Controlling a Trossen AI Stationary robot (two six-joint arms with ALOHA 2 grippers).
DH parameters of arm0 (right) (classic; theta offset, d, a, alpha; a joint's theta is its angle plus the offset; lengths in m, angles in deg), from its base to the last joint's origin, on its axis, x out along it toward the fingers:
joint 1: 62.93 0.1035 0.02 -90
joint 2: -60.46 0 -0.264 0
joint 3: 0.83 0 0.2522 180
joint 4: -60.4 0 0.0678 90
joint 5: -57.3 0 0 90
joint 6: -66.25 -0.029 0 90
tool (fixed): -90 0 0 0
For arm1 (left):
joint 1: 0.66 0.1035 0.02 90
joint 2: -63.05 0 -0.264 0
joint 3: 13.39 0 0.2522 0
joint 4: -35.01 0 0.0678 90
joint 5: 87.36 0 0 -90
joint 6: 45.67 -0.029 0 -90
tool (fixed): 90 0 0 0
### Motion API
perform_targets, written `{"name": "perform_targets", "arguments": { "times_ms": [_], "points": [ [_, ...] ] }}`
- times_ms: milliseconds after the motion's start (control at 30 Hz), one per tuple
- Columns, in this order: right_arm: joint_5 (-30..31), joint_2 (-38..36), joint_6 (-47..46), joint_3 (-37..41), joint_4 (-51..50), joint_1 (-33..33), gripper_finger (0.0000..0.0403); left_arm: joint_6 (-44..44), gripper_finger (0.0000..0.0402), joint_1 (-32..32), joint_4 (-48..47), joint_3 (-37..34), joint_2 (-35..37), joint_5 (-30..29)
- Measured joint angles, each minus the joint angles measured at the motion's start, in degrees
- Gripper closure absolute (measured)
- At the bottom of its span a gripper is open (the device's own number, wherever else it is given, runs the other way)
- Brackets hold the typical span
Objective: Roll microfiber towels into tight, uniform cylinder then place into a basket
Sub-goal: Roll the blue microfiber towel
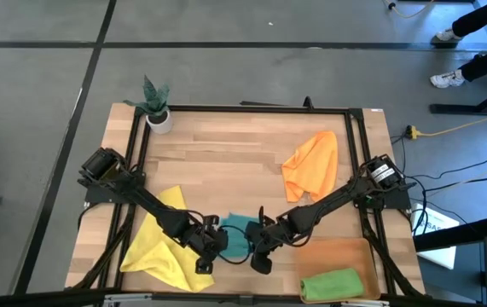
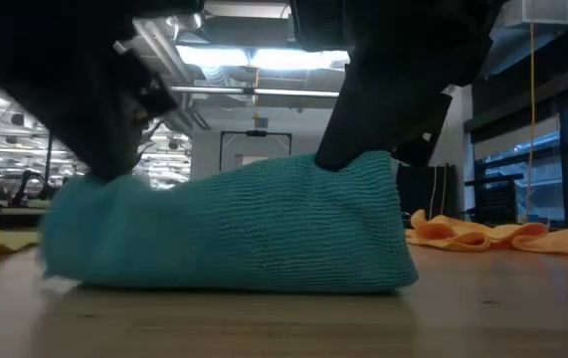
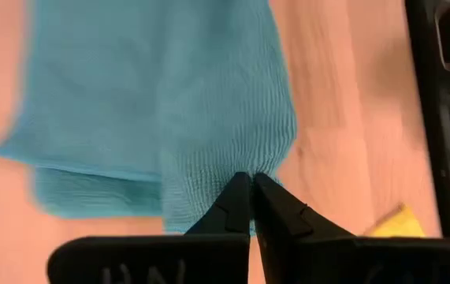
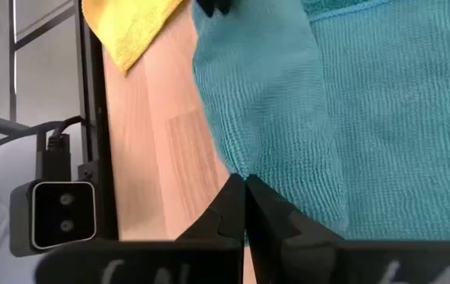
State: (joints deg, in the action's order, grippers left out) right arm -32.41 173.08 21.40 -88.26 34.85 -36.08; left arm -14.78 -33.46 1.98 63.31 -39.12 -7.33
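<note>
Both grippers' jaws pinched on teal towel (image 1: 238,234); no writing legible.

The teal towel (image 1: 239,235) lay partly rolled near the table's 6 o'clock edge, a ribbed, bunched mound in the low view (image 2: 234,234). The yellow towel (image 1: 159,239) sprawled crumpled at about 8 o'clock. The orange towel (image 1: 311,164) lay rumpled toward 2 o'clock. At 5 o'clock the green towel (image 1: 332,284) sat rolled inside the translucent orange-brown basket (image 1: 333,251).
</note>
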Motion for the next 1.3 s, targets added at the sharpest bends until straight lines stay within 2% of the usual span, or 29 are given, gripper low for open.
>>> {"name": "perform_targets", "arguments": {
  "times_ms": [200, 400, 533, 767, 1033, 1300],
  "points": [
    [1.5, 0.0, 0.1, 0.0, 0.0, 0.0, 0.0398, 0.1, 0.0401, 0.0, -2.7, 0.0, 2.7, -4.9],
    [1.8, 0.0, -2.7, 0.0, -0.5, -0.2, 0.0398, 3.7, 0.0401, 1.0, -5.1, 0.0, 2.3, -0.6],
    [4.4, 0.0, -3.8, 0.0, -1.6, -0.5, 0.0398, 4.5, 0.0401, 1.2, -5.5, 0.0, 2.3, 0.8],
    [6.3, 0.0, -7.4, -0.1, -7.4, -2.2, 0.0398, 3.6, 0.0401, 3.3, -5.6, 0.0, 2.3, 0.0],
    [7.3, 0.0, -7.3, -0.1, -8.1, -2.3, 0.0398, 2.0, 0.0401, 6.3, -5.7, 0.0, 0.5, 0.0],
    [11.1, 0.0, -9.3, -0.1, -14.1, -2.3, 0.0398, -1.4, 0.0401, 7.4, -5.2, 0.0, -1.1, -7.2]
  ]
}}
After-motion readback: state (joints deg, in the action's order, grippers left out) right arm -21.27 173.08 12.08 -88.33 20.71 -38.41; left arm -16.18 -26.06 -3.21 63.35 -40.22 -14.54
